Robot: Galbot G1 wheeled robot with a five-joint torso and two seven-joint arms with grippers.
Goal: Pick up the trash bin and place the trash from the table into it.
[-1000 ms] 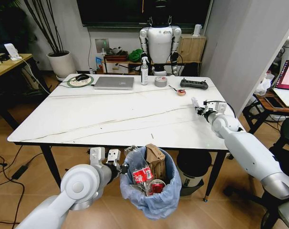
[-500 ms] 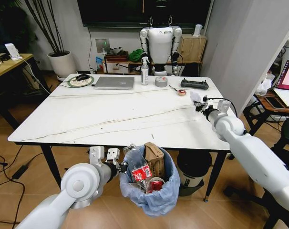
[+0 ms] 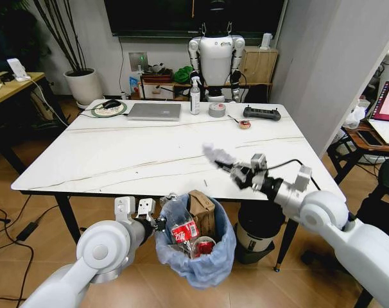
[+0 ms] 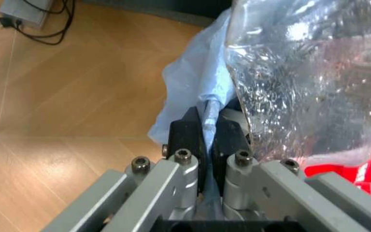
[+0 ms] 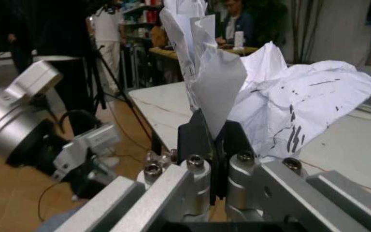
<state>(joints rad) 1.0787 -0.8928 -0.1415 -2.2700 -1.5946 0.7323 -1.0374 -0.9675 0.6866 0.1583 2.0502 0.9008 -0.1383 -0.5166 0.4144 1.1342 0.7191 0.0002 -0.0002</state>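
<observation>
Left hand [image 3: 157,222] pinching the trash bin [image 3: 198,256] rim below the worktop [image 3: 117,154], right hand [image 3: 232,171] gripping crumpled white paper [image 3: 217,155] over the worktop edge

From my remote console I count two trash bins [image 3: 196,247], one table [image 3: 104,160], two laptops [image 3: 154,111], two tape rolls [image 3: 216,110], one spray bottle [image 3: 194,95], and two grippers: left [image 3: 157,222], right [image 3: 228,168].

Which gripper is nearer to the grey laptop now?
Right. The right gripper holds crumpled white paper above the table's near side, nearer the grey laptop. The left gripper is below the table's near edge, clamping the trash bin.
</observation>
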